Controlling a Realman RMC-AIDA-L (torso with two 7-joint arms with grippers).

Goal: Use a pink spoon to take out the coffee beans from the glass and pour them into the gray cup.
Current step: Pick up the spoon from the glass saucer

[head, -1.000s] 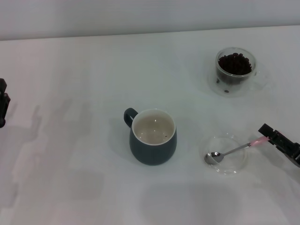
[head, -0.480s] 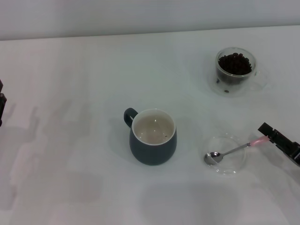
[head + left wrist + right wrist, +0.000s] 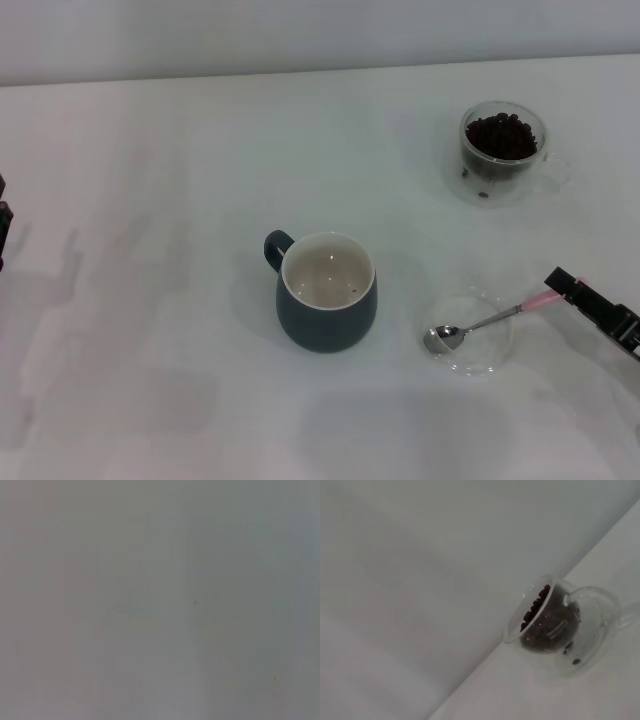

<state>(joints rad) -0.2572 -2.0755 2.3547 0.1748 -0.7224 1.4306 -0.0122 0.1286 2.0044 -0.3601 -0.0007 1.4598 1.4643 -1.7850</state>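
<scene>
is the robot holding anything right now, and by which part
The right gripper does not hold the pink spoon yet but is closing on the tip of its pink handle, bowl in the glass dish. The left gripper holds nothing.

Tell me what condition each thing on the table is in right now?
glass: upright, heaped with coffee beans.
gray cup: upright, nearly empty.
pink spoon: bowl in shallow glass dish, handle at right gripper.
left gripper: at the table's edge.
</scene>
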